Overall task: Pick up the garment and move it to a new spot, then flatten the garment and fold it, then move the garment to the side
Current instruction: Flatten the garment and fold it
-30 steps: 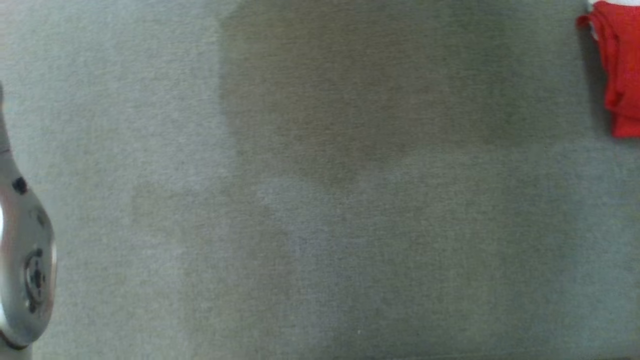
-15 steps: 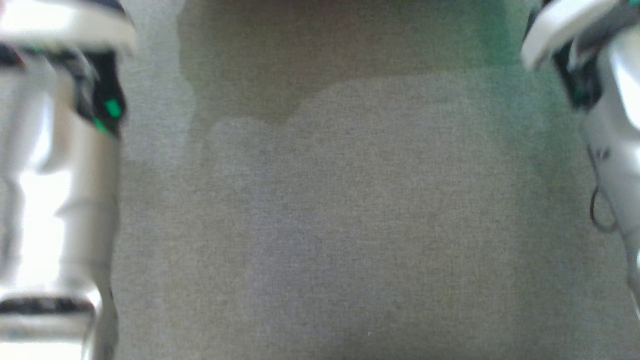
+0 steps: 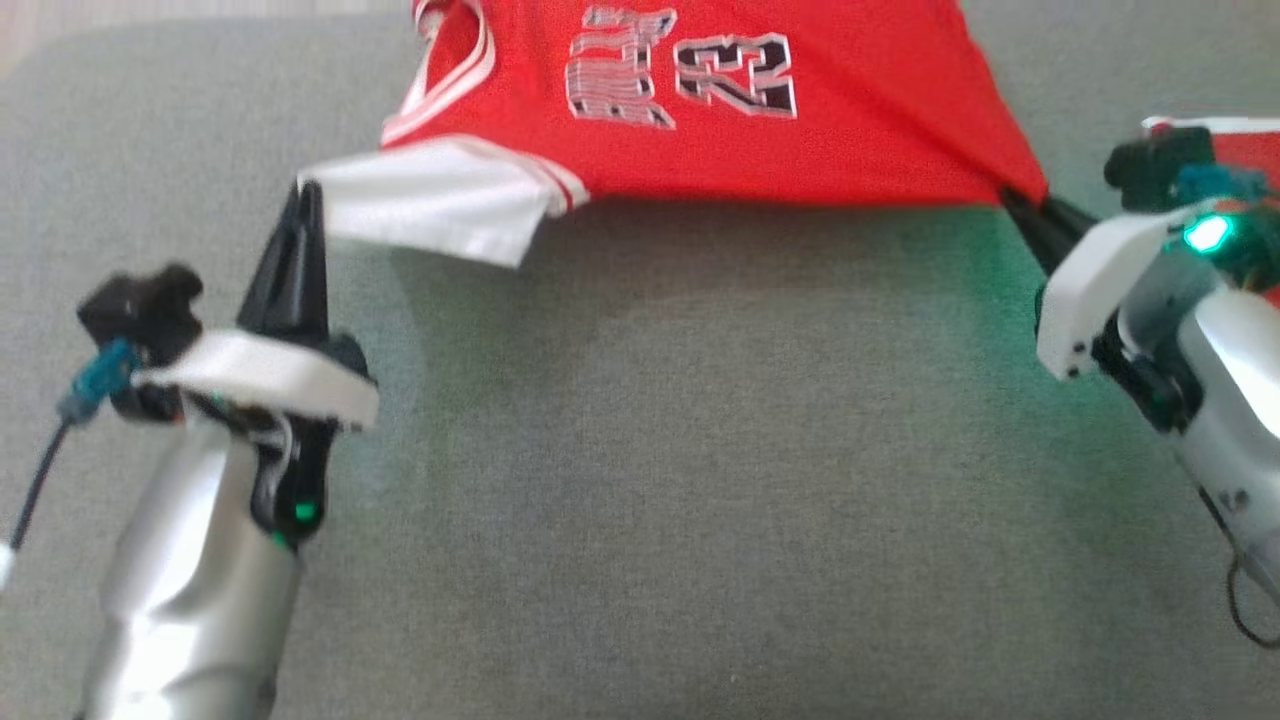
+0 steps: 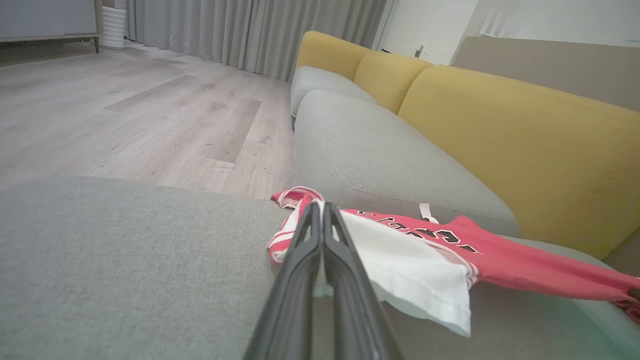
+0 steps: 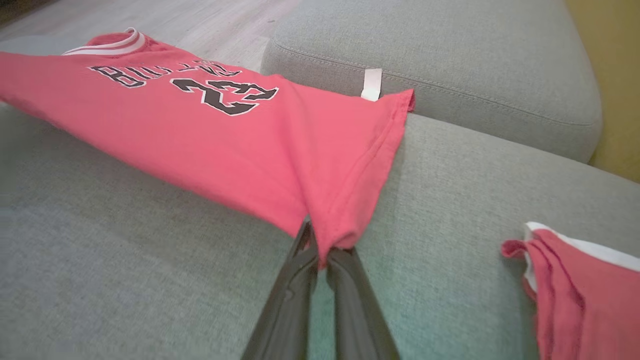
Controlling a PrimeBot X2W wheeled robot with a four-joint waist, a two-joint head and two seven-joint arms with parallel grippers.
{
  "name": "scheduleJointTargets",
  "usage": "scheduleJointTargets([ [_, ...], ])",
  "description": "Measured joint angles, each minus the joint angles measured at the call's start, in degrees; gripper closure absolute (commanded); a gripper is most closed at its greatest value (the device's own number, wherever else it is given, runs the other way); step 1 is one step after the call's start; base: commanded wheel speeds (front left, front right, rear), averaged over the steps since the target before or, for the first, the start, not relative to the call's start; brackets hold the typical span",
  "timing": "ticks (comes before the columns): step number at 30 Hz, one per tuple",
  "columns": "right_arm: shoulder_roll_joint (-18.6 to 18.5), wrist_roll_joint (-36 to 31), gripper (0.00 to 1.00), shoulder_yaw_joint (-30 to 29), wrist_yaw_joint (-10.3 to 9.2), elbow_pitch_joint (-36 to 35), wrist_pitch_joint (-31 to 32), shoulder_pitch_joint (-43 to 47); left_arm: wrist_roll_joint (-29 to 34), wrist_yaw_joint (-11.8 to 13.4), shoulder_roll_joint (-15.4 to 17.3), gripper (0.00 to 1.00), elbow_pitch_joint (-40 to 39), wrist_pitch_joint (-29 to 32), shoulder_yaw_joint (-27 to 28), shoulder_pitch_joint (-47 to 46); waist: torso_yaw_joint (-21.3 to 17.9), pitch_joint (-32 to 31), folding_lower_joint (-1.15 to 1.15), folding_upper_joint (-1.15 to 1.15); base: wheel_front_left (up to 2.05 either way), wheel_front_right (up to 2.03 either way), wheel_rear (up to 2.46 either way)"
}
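Jersey, red with a black "23", lies spread at 12 o'clock in the head view on the grey seat. Its near edge is pulled taut between both arms and casts a shadow on the cushion below. The left gripper, at 10 o'clock, has its fingers pressed together on the white flap at the jersey's left corner. In the left wrist view that gripper shows no gap at its tips, with white cloth running off toward 3 o'clock. The right gripper, at 2 o'clock, is likewise clamped tight, with the red right corner bunched between its tips. In the right wrist view that gripper pinches the gathered hem, and the jersey fans out toward 11 o'clock. A white tag sits at the cushion seam just beyond the far corner. A folded red cloth rests on the seat at 4 o'clock, apart from the jersey. A yellow backrest and wood floor show in the left wrist view.
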Motion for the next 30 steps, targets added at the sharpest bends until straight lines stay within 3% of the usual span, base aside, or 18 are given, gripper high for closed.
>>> scheduleJointTargets([
  [9, -5.6, 7.0, 1.0, 4.4, 0.0, -8.7, 5.4, 8.4, -1.3, 3.6, 1.6, 1.0, -11.0, 3.2, -0.2, 12.3, -0.9, -5.8, 0.0, 0.0, 0.0, 0.0, 0.0],
  [16, -7.7, 10.3, 1.0, 5.3, 0.0, -13.7, 8.1, 14.2, -1.8, 6.4, 2.4, 1.0, -18.3, 4.9, -0.5, 21.1, -1.7, -9.8, 0.0, 0.0, 0.0, 0.0, 0.0],
  [30, -9.6, 11.0, 1.0, 0.4, 0.0, -21.5, 9.5, 21.9, -1.8, 9.6, 3.6, 1.0, -28.3, 7.8, -1.9, 29.0, -2.0, -11.1, 0.01, 0.0, 0.0, 0.0, 0.0],
])
